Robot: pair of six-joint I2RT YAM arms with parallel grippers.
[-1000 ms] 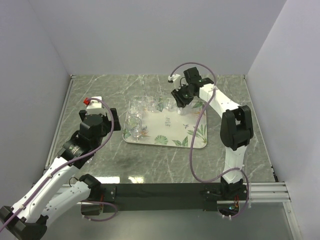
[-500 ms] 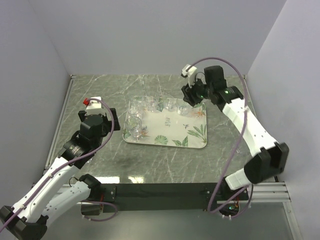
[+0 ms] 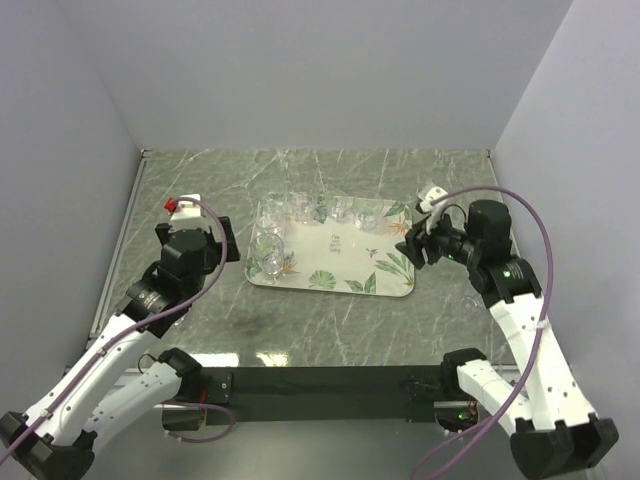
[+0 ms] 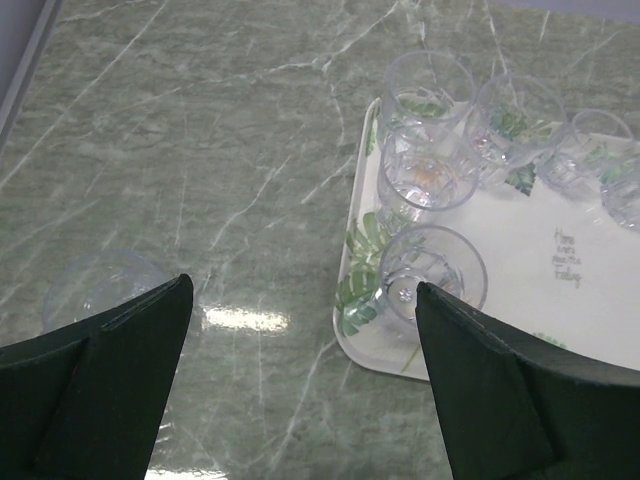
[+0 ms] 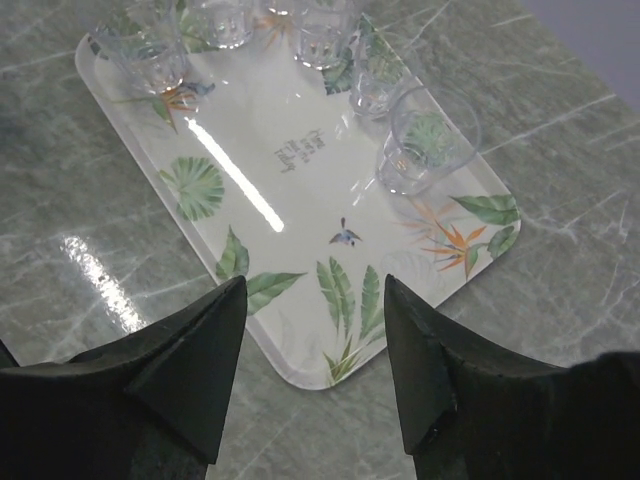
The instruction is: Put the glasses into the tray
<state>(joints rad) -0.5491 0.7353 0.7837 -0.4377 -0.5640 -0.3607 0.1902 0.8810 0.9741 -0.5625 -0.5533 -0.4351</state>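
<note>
Tray, middle of bench: glasses upright along its far and left edges. Left jaws spread, empty, loose glass beside them on bench; right jaws spread, empty, over tray's right edge.

Cream tray printed with green leaves, orange flowers; clear glasses.

The tray is lying at the middle of the marble table, its long sides running from 9 to 3 o'clock. Glasses are standing in a row along its 12 o'clock edge, with two more glinting at the 9 o'clock end. One stray glass is sitting on the table, off toward the tray's 4 o'clock. The left gripper is hanging just beyond the tray's 9 o'clock end, and the right gripper is hanging at its 3 o'clock end.
</note>
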